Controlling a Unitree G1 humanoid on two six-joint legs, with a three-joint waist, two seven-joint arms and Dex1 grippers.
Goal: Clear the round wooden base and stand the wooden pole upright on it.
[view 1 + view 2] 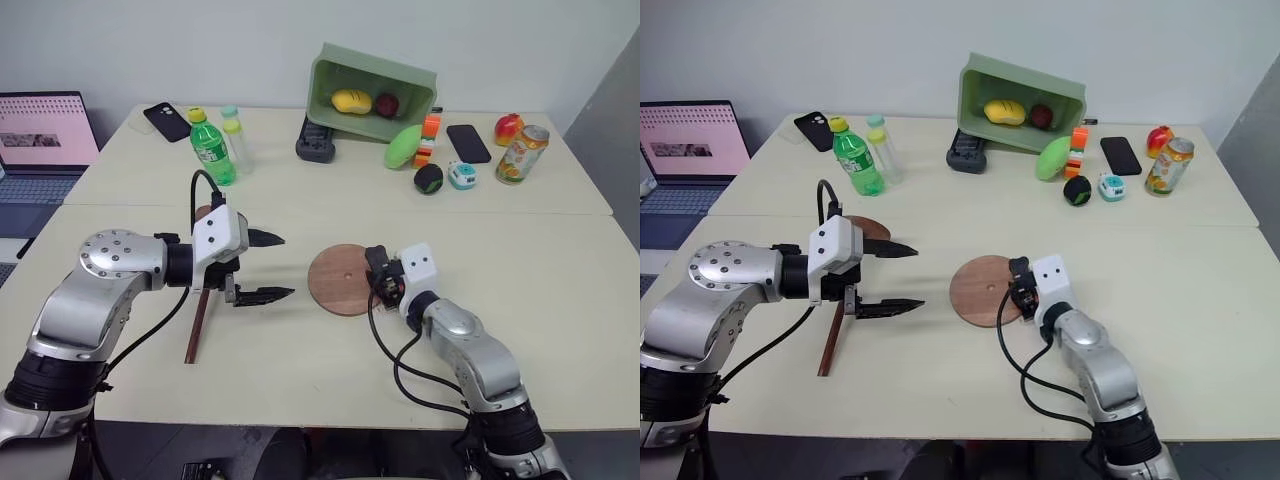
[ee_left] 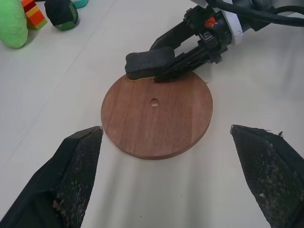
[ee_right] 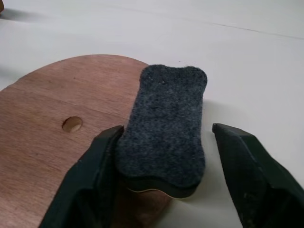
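Cream table [image 1: 560, 300], cluttered at the far side: tipped green bin [image 1: 372, 95] with fruit, soda bottle [image 1: 211, 148], can [image 1: 521, 154], phones; laptop [image 1: 45, 135] off to the left.

Left gripper [image 1: 262, 266] hovers above the table, fingers spread wide, nothing between them. It points toward the base, apparently waiting its turn.

Wooden pole [image 1: 198, 318] lies flat on the table under the left arm, its end disc [image 1: 870, 227] away from the robot, well apart from the base. Not yet picked up.

Round wooden base [image 2: 156, 114] lies flat mid-table between the arms, centre hole [image 2: 154, 102] bare.

Dark grey felt eraser [image 3: 164, 128] sits on the base rim on the right gripper's side, overhanging the edge. That's what needs clearing.

Right gripper [image 3: 166, 171] is low, straddling the eraser: one finger touches its side, the other stands apart. Fingers are partway in, not yet pinching. Step in hand is likely grabbing the eraser to lift it off.
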